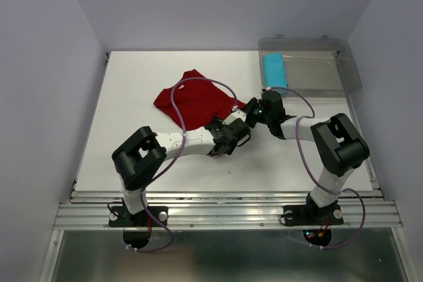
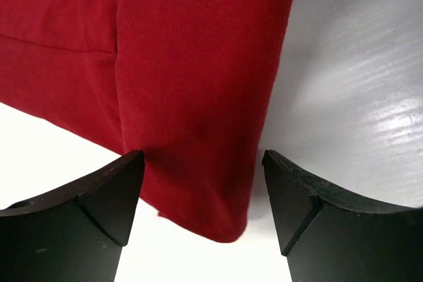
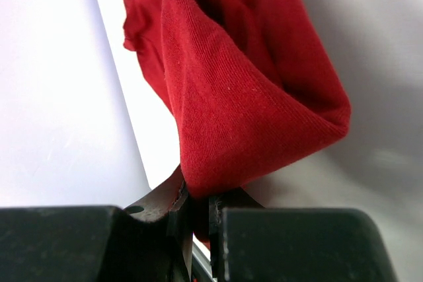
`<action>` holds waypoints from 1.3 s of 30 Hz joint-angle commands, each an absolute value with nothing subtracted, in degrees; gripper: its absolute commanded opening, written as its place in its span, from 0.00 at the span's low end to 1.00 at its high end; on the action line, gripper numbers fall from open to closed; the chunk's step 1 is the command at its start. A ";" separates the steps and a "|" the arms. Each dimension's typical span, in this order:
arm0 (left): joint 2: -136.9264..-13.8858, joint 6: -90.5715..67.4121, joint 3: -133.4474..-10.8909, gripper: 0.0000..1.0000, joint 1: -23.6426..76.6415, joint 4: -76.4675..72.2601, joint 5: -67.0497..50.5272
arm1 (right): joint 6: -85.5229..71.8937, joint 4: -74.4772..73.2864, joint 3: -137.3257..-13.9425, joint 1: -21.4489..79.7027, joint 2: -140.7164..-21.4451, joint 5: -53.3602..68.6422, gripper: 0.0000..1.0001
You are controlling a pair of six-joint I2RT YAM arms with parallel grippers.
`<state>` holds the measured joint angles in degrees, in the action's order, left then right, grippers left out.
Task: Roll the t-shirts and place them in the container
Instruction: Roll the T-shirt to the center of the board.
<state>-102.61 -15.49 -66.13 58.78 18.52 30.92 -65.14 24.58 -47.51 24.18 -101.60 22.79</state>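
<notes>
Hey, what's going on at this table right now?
The robot is handling the dark red t-shirt on the white table. The right gripper is shut on a bunched fold of it; the left gripper is open, straddling a folded edge. The light blue t-shirt lies rolled in the clear bin.

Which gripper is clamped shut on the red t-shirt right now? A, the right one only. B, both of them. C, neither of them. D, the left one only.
A: its wrist view shows the right gripper closed on a fold of the red t-shirt, while the left gripper stands open astride the cloth's edge.
</notes>
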 commanded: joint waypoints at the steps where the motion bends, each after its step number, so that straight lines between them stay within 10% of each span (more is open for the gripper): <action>1: -102.92 -15.03 -68.82 0.83 58.97 18.72 35.33 | -63.72 23.03 -50.18 24.43 -98.88 23.38 0.01; 13: -105.29 -14.15 -69.78 0.73 59.06 18.37 35.77 | -63.99 22.68 -50.63 24.43 -99.32 23.38 0.01; 24: -103.80 -10.82 -70.05 0.29 58.54 18.20 31.92 | -63.90 22.59 -49.66 24.43 -99.58 22.94 0.02; 27: -101.52 -8.97 -69.87 0.03 56.35 16.44 23.51 | -63.37 22.33 -49.13 24.43 -99.14 22.68 0.26; 30: -99.50 -7.22 -69.87 0.00 54.32 15.65 15.07 | -62.67 21.01 -48.78 24.43 -98.09 21.72 0.66; 33: -98.35 -6.16 -69.79 0.00 51.51 15.03 8.46 | -61.53 19.08 -47.82 24.43 -96.86 20.05 0.85; 39: -96.94 -5.10 -68.47 0.00 45.37 13.19 -11.14 | -60.47 15.39 -42.11 23.91 -89.13 13.03 0.92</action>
